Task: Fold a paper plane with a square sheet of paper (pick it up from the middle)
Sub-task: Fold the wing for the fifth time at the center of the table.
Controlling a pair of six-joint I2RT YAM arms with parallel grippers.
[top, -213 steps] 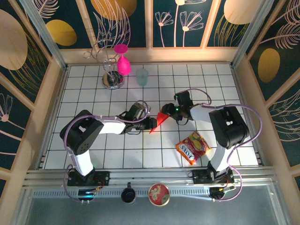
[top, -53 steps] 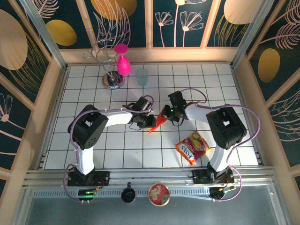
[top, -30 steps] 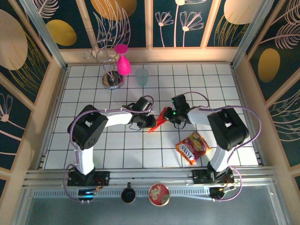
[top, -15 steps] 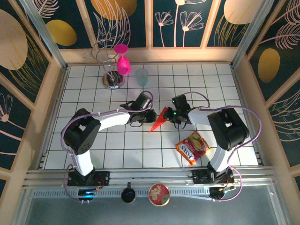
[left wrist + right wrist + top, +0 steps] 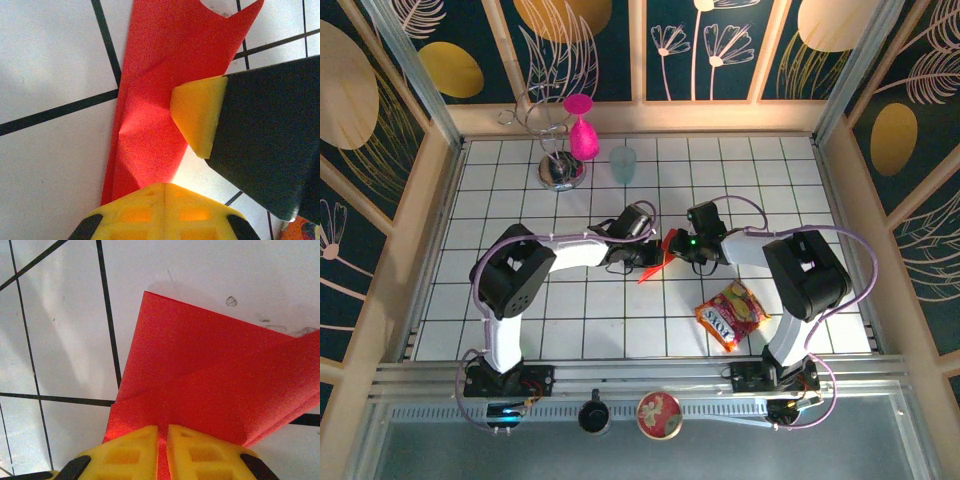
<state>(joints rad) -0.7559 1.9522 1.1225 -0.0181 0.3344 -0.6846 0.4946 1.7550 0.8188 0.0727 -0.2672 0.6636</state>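
The red paper [image 5: 653, 266] lies on the white tiles at mid-table, folded into a narrow dart whose sharp point faces the near edge. In the left wrist view the paper [image 5: 150, 100] is a long creased strip running up from my left gripper [image 5: 165, 192]. That gripper's yellow pads are shut, seam closed, at the strip's lower end, with no red showing between them. My right gripper [image 5: 162, 440] is almost shut on the paper [image 5: 200, 375], and red shows in the slit between its pads. From above, the left gripper [image 5: 642, 252] and right gripper [image 5: 676, 244] meet over the paper. The right gripper's finger [image 5: 260, 140] crosses the left wrist view.
A red-and-yellow snack packet [image 5: 731, 313] lies near-right of the paper. At the back stand a pink goblet [image 5: 582, 135], a wire stand [image 5: 558, 165] and a pale blue cup [image 5: 623, 163]. A round tin [image 5: 659, 413] sits beyond the near rail.
Half a second ago the left gripper was part open at the paper; now it is shut. The right gripper has closed on the paper and barely moved.
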